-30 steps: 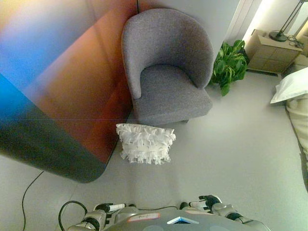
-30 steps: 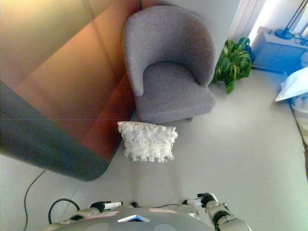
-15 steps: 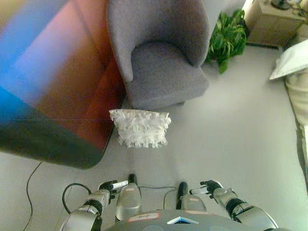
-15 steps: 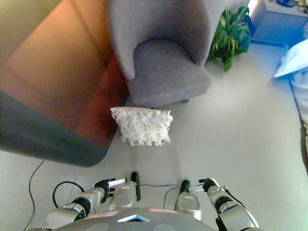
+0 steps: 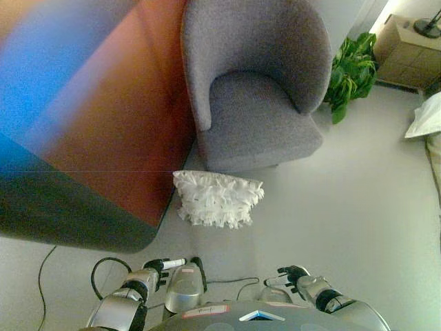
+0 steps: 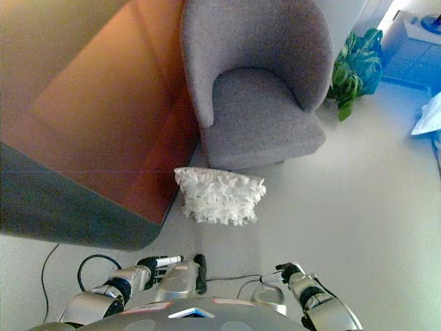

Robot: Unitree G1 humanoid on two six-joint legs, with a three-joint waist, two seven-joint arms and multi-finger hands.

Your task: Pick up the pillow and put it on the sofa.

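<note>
Here, in the left eye view, the white ruffled fabric pillow (image 5: 218, 198) lay on the pale grey floor (image 5: 358, 207), its long axis running left to right and tilted slightly, its top edge toward the grey upholstered tub armchair (image 5: 256, 83) just behind it. The pillow's surface showed rows of frilled cloth; the chair's was a coarse woven cloth over a curved back. A leafy green potted plant (image 5: 353, 74) stood right of the chair, with a beige bedside cabinet (image 5: 408, 54) beyond it. The left hand (image 5: 160, 267) and right hand (image 5: 295, 277) hung low, well apart from the pillow, fingers relaxed, holding nothing.

In the right eye view, the same pillow (image 6: 220, 196) lay between chair and both idle hands, beside a reddish-brown wall panel (image 6: 117, 117).
</note>
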